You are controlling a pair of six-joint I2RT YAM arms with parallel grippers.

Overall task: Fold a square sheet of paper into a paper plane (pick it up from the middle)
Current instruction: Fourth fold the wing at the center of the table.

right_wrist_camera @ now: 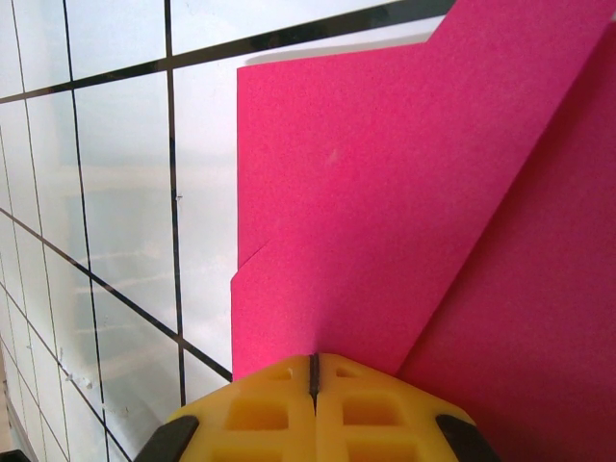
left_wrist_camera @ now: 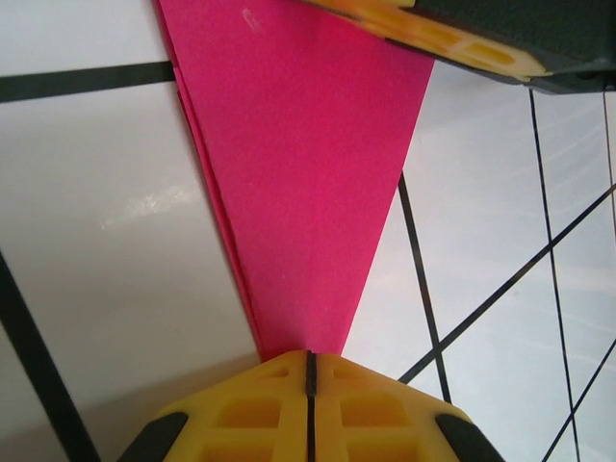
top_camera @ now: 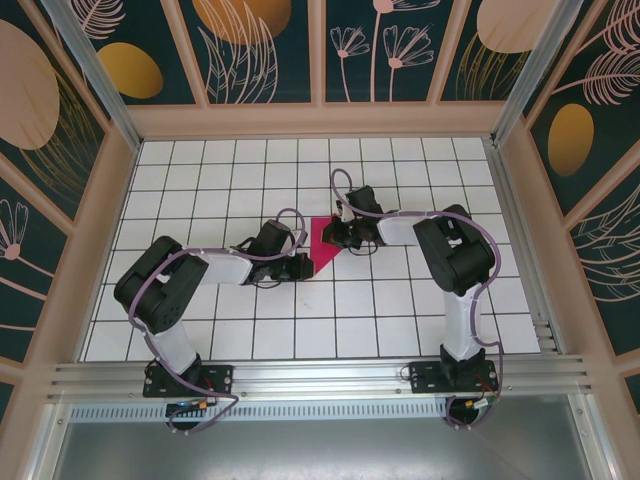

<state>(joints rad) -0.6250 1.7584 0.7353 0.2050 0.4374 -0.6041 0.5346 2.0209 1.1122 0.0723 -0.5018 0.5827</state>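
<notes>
Nearest, the left gripper (left_wrist_camera: 310,364) has its yellow ribbed pads pressed together on the narrow point of the paper plane (left_wrist_camera: 298,164) — nothing sits between them but the thin layers of paper. The plane is a half-made magenta dart lying around the middle of the white gridded table (top_camera: 400,310), well away from every edge, with its point toward the left arm and its broad end toward the right arm. Farther along, the right gripper (right_wrist_camera: 313,371) is likewise closed, pressing down on the broad end where folded flaps overlap in stepped layers. The paper looks matte, thin and very light, with crisp creases. It should flex and slide easily on the glossy tiles, and would likely tear or crumple if the two arms pulled apart — so a hold on the stacked layers, close to a crease, seems safest. Beyond the table's far edge stand dark panels (top_camera: 260,50) painted with flowers.
</notes>
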